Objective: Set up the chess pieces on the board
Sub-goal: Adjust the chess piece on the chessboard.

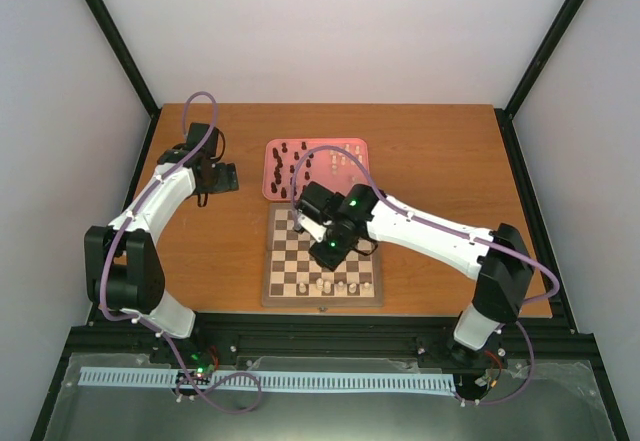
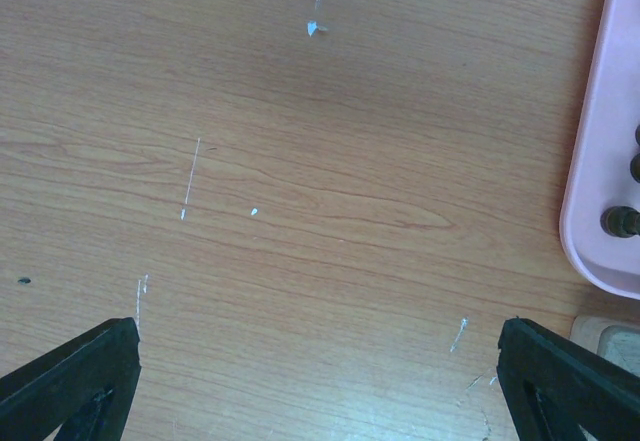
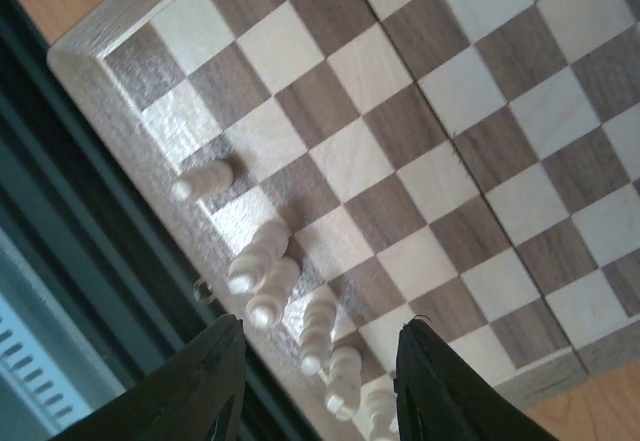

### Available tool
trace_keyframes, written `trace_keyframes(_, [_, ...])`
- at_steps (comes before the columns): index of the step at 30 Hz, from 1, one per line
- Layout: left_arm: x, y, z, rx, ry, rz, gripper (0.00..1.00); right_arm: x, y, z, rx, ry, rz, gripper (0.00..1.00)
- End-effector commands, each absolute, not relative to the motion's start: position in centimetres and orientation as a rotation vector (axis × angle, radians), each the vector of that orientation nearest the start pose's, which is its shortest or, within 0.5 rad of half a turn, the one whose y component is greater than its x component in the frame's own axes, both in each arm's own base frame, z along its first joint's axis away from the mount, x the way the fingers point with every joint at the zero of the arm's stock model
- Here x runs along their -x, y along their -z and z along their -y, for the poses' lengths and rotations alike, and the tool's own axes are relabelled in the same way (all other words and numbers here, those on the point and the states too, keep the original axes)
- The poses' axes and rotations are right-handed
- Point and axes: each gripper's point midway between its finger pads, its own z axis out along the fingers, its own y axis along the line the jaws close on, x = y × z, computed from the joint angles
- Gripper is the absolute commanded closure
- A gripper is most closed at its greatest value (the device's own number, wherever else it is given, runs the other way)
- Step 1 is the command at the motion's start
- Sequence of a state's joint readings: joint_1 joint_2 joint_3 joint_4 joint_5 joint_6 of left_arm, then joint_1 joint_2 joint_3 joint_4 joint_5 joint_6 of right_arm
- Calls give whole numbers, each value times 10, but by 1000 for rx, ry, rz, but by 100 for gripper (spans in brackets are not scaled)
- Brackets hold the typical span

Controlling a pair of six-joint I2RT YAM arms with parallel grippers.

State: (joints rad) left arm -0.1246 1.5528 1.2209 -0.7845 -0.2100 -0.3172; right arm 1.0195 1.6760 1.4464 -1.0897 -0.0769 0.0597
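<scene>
L arm's black fingers (image 2: pixel 70 381): spread wide, nothing btwn them, over bare brown wooden surface (image 2: pixel 300 161), left of pink rounded tray (image 1: pixel 320 144). Tray holds dark-brown chess pieces (image 1: pixel 285 161) & cream-white ones (image 1: pixel 345 161). Square checkered wooden board (image 1: pixel 300 261), just in front of tray, carries cream-white pieces (image 3: pixel 265 251) in a row along its near edge. R arm's fingers (image 3: pixel 215 381): partly apart above that row, gripping nothing.

The board (image 1: pixel 290 273) lies flat, a wooden square of dark brown and cream checks with a mid-brown border. Several cream-white chess pieces (image 3: pixel 262 261) stand upright in a line along its near edge. More dark brown pieces (image 1: pixel 288 166) and cream ones stand on the pink tray (image 1: pixel 270 193) just beyond it.
</scene>
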Motion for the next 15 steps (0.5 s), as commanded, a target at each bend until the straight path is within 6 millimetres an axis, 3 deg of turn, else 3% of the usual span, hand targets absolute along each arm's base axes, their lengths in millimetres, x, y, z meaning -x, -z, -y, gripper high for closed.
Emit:
trace_keyframes(1, [-381,-156,12,301,-136,-2591,0,-155,-144,-299,1436,-295,-2643,57])
trace_keyframes(15, [-382,-152,14,301,-116,-2602,0,-144,-111,-321,1512,-307,-2635,58])
